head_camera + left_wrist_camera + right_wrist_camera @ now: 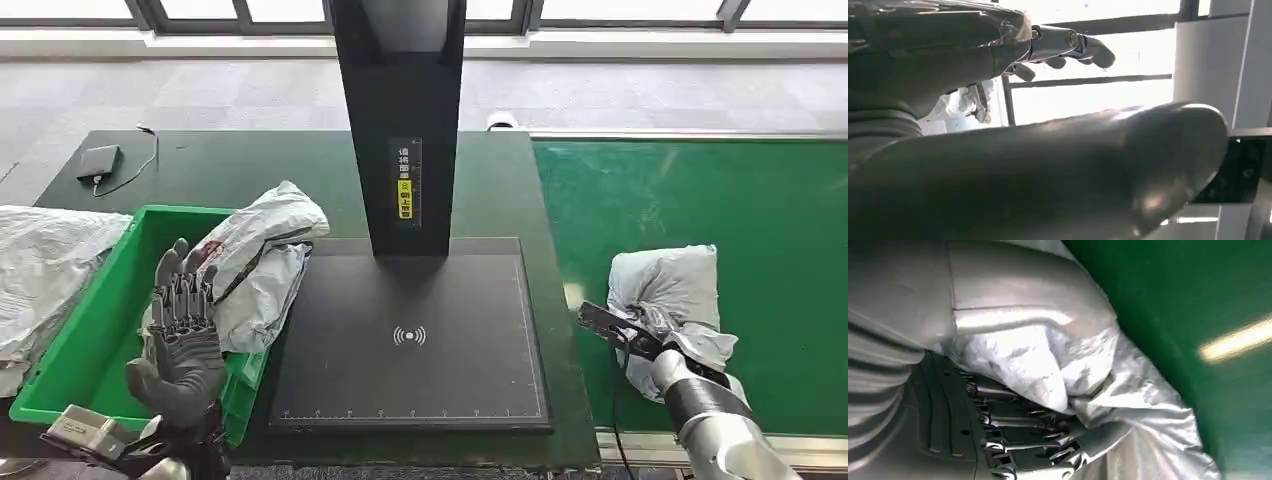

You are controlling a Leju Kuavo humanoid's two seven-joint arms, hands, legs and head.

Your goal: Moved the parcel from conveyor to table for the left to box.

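A grey plastic parcel (672,290) lies on the green conveyor belt (740,200) at the right. My right hand (645,340) is at its near left edge. In the right wrist view the thumb lies over the crumpled parcel (1118,375) and the dark fingers (1018,440) curl under it, so the hand grips it. My left hand (182,335) is raised over the green box (90,340) with its fingers straight and apart, holding nothing. The left wrist view shows the same spread fingers (1073,45). A white and grey parcel (262,262) lies over the box's right rim.
A black scanner column (400,120) rises from a black weighing pad (410,335) in the middle of the dark green table. More white bags (40,270) lie left of the box. A small black device with a cable (98,160) sits at the far left.
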